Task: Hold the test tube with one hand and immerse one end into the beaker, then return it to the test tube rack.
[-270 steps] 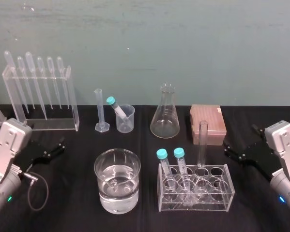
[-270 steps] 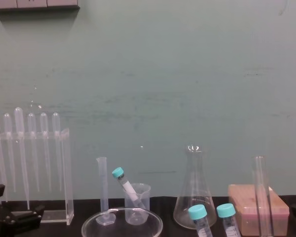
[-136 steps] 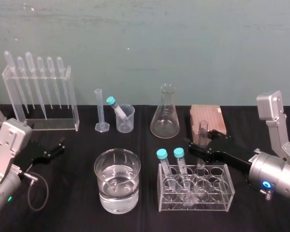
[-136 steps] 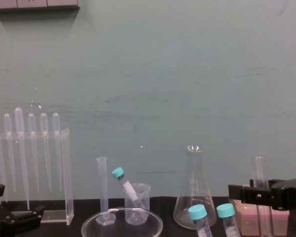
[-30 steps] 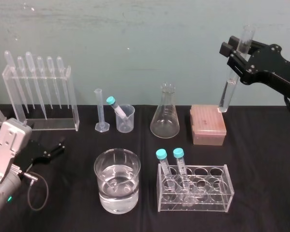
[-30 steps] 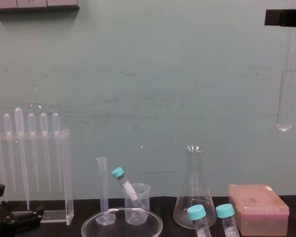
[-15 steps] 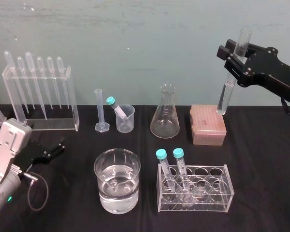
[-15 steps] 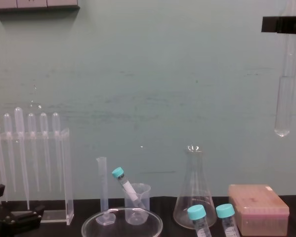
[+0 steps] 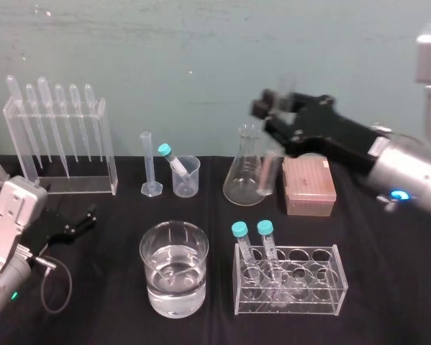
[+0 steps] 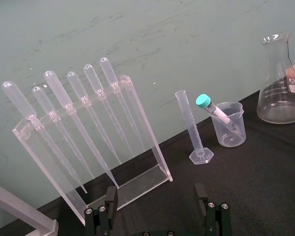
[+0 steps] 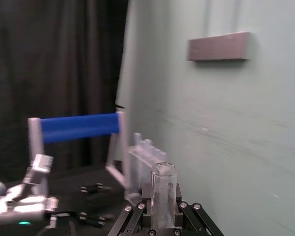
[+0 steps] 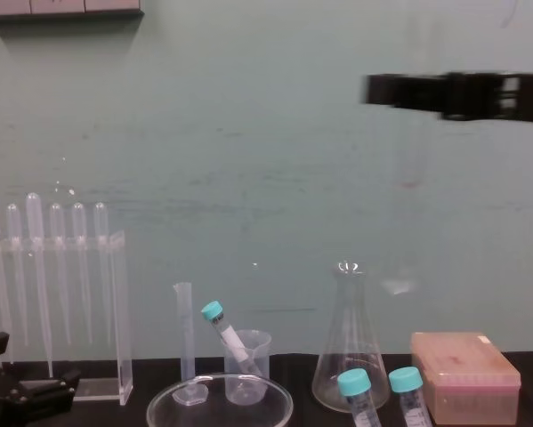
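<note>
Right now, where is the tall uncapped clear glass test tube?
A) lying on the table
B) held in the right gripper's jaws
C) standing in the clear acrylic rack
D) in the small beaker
B: the black right gripper holds the test tube in midair, jaws shut on it.

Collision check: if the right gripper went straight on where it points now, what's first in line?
The right gripper points to the robot's left, high above the conical flask; its own line looks free. The test tube it holds hangs lower and may clip that flask first; depth unclear.
</note>
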